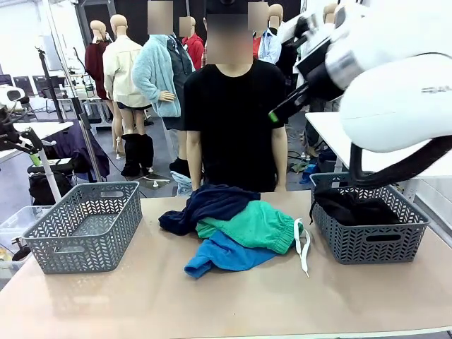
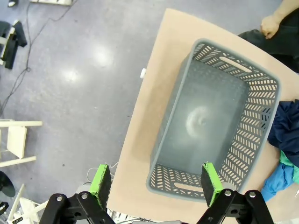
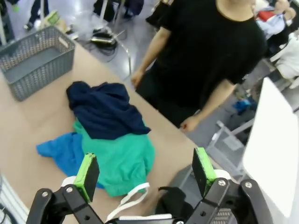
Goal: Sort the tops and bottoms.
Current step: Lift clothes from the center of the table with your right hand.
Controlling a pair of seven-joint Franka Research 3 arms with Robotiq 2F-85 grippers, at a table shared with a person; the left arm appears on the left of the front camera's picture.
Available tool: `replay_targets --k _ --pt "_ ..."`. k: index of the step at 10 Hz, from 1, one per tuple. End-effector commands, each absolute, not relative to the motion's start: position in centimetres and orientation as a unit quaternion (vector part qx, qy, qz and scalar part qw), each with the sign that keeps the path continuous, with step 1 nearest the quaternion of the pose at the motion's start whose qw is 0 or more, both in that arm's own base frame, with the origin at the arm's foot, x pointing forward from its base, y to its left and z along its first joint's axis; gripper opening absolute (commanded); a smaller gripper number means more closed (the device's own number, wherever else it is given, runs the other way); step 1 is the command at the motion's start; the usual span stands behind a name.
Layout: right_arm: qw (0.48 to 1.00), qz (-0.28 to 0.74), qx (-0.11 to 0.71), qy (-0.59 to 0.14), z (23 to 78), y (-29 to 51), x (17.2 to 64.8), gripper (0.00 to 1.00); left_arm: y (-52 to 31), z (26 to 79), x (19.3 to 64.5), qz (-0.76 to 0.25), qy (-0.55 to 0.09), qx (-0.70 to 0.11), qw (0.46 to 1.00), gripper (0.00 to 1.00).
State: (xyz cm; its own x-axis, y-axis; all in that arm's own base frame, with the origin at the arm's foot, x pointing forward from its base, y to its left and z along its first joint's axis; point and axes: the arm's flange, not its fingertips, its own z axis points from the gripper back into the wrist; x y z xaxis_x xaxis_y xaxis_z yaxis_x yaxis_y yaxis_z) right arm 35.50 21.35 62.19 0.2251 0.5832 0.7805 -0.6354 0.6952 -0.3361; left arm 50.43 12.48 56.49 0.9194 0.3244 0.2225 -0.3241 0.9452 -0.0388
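Grey right basket (image 1: 367,244) — black garment (image 1: 349,208) inside | green shorts (image 1: 254,226) — on table (image 1: 106,304)

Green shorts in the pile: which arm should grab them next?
Probably right: the right gripper, open, hangs over the green shorts, beside the basket holding the black garment; the left gripper hangs over the empty basket.

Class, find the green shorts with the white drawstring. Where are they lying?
In the front view the green shorts lie mid-table, partly under the dark navy garment and over the blue garment, their drawstring trailing toward the right-hand basket.
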Motion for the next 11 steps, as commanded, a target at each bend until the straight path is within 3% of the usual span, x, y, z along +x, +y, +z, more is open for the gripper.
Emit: replay_targets --k 1,3,4,11 --pt "0.801 0.420 -0.002 -0.427 60.7 24.5 40.4 1.00 12.5 56.4 50.3 0.175 -0.112 0.011 0.978 1.00" --pt "0.826 0.420 -0.010 -0.377 56.3 27.3 43.3 1.00 12.5 56.4 50.3 0.175 -0.112 0.011 0.978 1.00" --pt "0.805 0.409 0.007 -0.430 58.4 24.7 39.9 1.00 12.5 56.4 50.3 0.175 -0.112 0.011 0.978 1.00" --pt "0.805 0.403 0.001 -0.436 59.3 25.1 39.8 1.00 12.5 56.4 50.3 0.175 -0.112 0.011 0.978 1.00"
